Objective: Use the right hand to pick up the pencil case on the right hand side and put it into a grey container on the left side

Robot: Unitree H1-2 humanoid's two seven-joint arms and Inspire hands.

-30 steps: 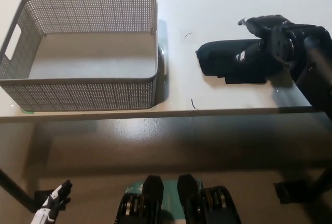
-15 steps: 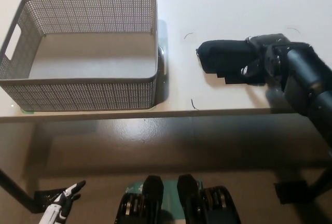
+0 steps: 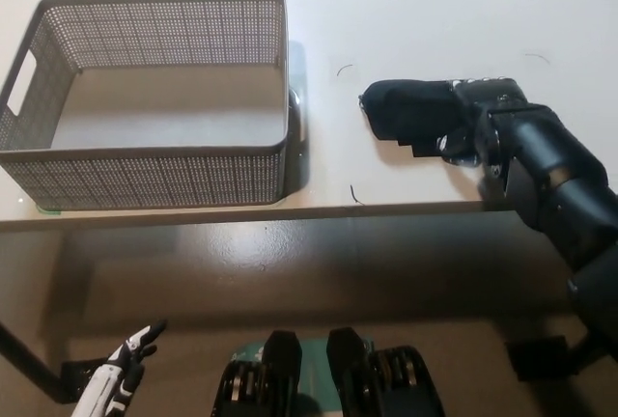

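Note:
A black pencil case [image 3: 406, 111] lies on the white table [image 3: 425, 12], right of the grey mesh container [image 3: 154, 98]. My black right hand [image 3: 473, 123] reaches in from the right and is wrapped over the case's right end, which it hides. The case still rests on the tabletop. The container stands at the table's left, with nothing visible inside it. My white left hand [image 3: 121, 378] hangs low at the bottom left, below the table edge, fingers apart and holding nothing.
The table's front edge [image 3: 290, 212] runs across the middle of the picture. Small dark marks [image 3: 355, 193] lie on the tabletop between container and case. A dark stand foot [image 3: 541, 354] shows on the floor at the lower right.
My right hand and forearm have swung down and leftward over the case's right end, closing on it. The case has not moved on the table. The left hand has drifted a little to the right.

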